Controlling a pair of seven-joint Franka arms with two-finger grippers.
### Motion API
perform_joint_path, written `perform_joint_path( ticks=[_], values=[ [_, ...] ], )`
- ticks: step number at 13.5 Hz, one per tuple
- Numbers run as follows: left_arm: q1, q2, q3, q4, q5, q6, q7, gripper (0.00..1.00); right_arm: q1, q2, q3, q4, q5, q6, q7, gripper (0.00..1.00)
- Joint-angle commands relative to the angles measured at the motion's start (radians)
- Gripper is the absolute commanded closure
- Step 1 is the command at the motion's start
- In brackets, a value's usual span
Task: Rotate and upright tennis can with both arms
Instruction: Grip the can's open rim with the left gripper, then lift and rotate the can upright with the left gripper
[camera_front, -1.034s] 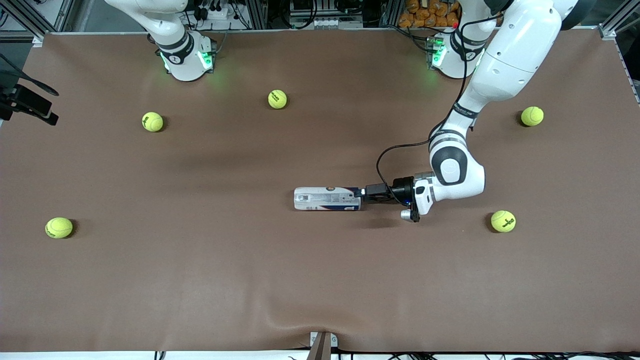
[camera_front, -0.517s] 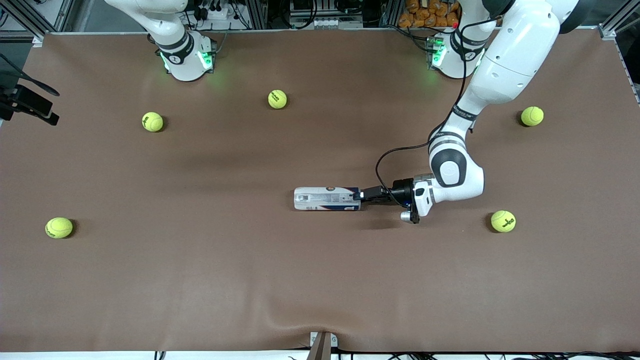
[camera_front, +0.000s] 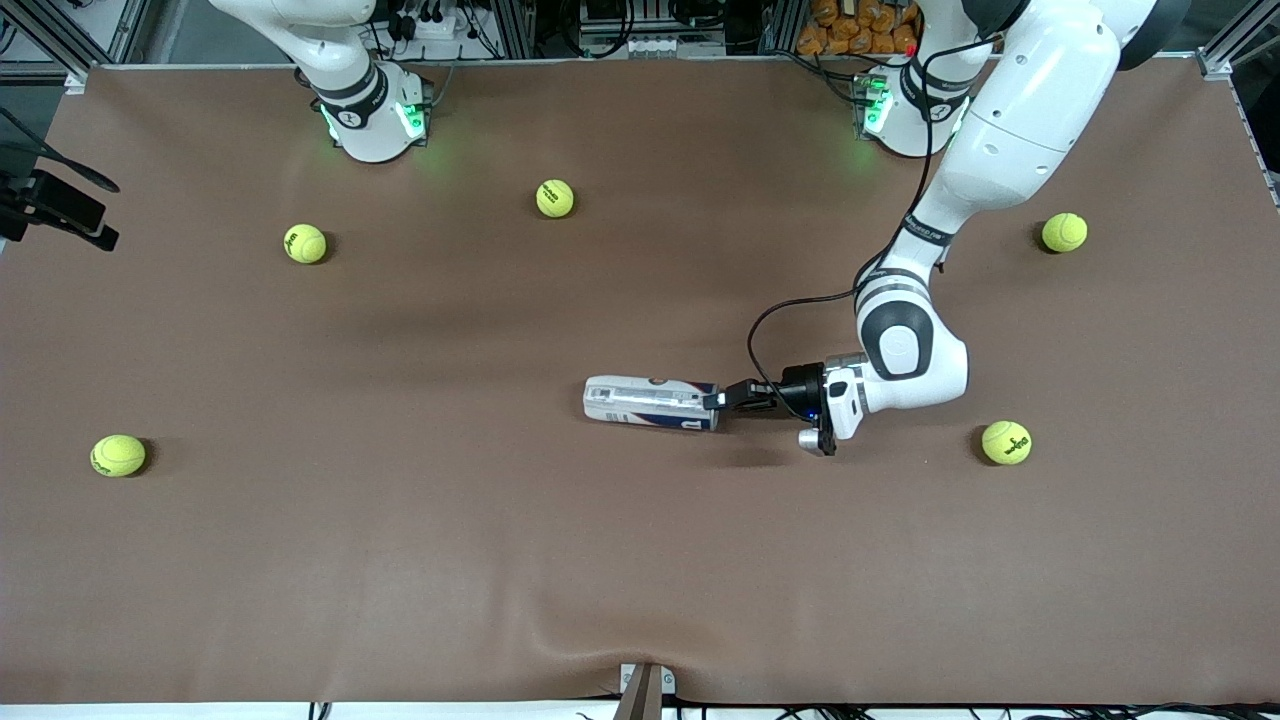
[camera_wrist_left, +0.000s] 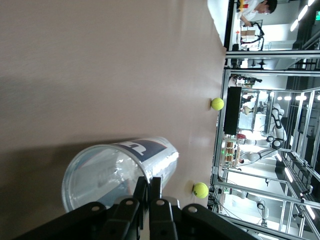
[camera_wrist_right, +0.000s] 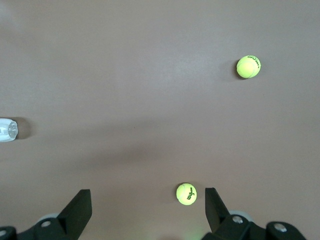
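The slim clear-plastic tennis can (camera_front: 651, 403) with its white, navy and red label lies on its side near the middle of the brown table (camera_front: 400, 560), its long axis running between the two arms' ends of the table. The left hand (camera_front: 728, 399) meets the can's open mouth at the can's three o'clock in the front view, fingers pressed together and pinching the can's rim; the left wrist view looks straight into the empty cylinder (camera_wrist_left: 117, 172). The right hand (camera_wrist_right: 147, 207) waits high, fingers spread, over bare table near its base; two yellow-green tennis balls (camera_wrist_right: 186, 194) show below it, one printed "Wilson". The left arm is by far the nearer. On the can, only small unreadable print and part of a white logo show.
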Motion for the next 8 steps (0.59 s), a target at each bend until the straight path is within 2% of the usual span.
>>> perform_joint_path(
  ticks=[1,3,8],
  values=[
    [-0.044,-0.025,0.01,0.053,0.065,0.017,-0.114,1.0,-0.013,-0.003,0.011,0.002,0.007,-0.007,0.006,0.0],
    [-0.084,-0.054,0.013,0.101,0.171,0.031,-0.281,1.0,-0.013,-0.003,0.011,0.002,0.007,-0.007,0.006,0.0],
    [-0.133,-0.141,0.015,0.15,0.462,0.047,-0.62,1.0,-0.011,-0.003,0.011,0.002,0.007,-0.007,0.006,0.0]
  ],
)
